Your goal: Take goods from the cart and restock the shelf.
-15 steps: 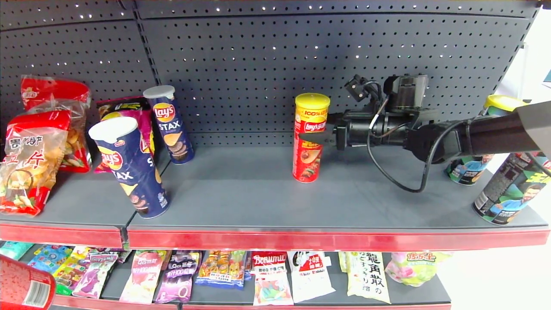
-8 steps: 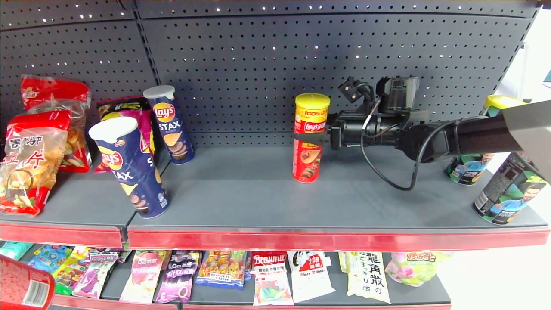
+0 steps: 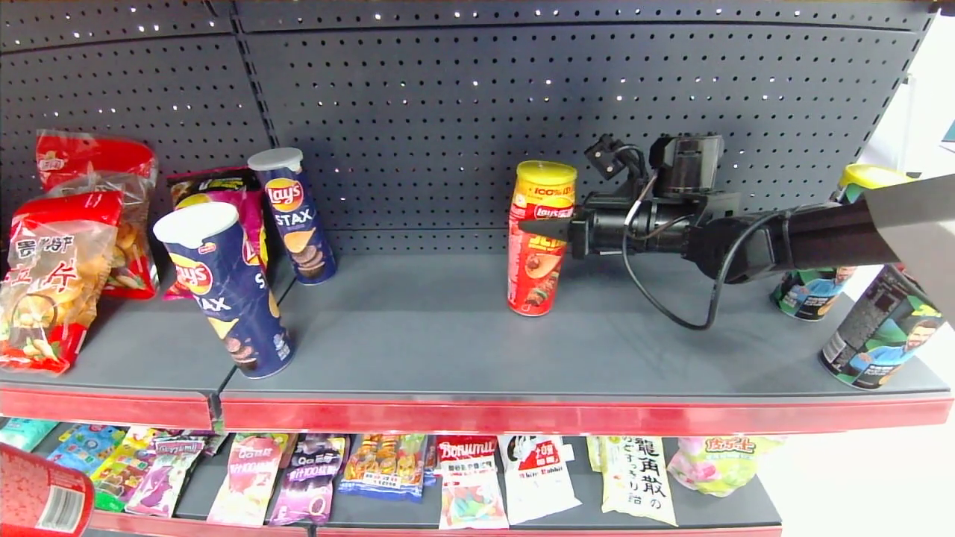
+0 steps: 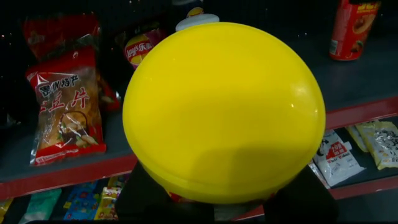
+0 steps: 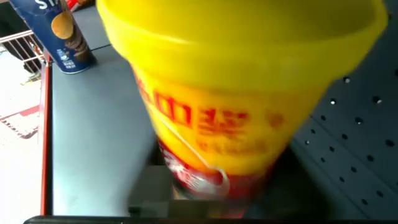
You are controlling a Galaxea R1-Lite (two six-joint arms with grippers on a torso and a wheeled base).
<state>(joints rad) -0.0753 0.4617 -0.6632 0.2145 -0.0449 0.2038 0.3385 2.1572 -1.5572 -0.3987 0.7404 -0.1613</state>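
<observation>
A red chip can [image 3: 536, 257] with a yellow lid stands mid-shelf, leaning a little with its top toward the right. My right gripper [image 3: 549, 227] comes in from the right and is shut on its upper part; one dark finger crosses the label. The right wrist view sees this can [image 5: 217, 118] from very close. At the lower left, below the shelf [image 3: 448, 350], my left gripper [image 4: 217, 208] is shut on a second red can [image 3: 37, 496]. Its yellow lid [image 4: 224, 112] hides the fingers.
Two blue cans [image 3: 224, 291] [image 3: 292, 216] and snack bags [image 3: 56, 276] stand at the shelf's left. Green cans [image 3: 880, 332] [image 3: 809, 292] stand at the right end. Bare shelf lies between the front blue can and the red one. Packets [image 3: 462, 470] line the lower shelf.
My right gripper slid left onto the red can. The can went from upright to leaning, its top shifted right and its label turned. The left arm has not moved.
</observation>
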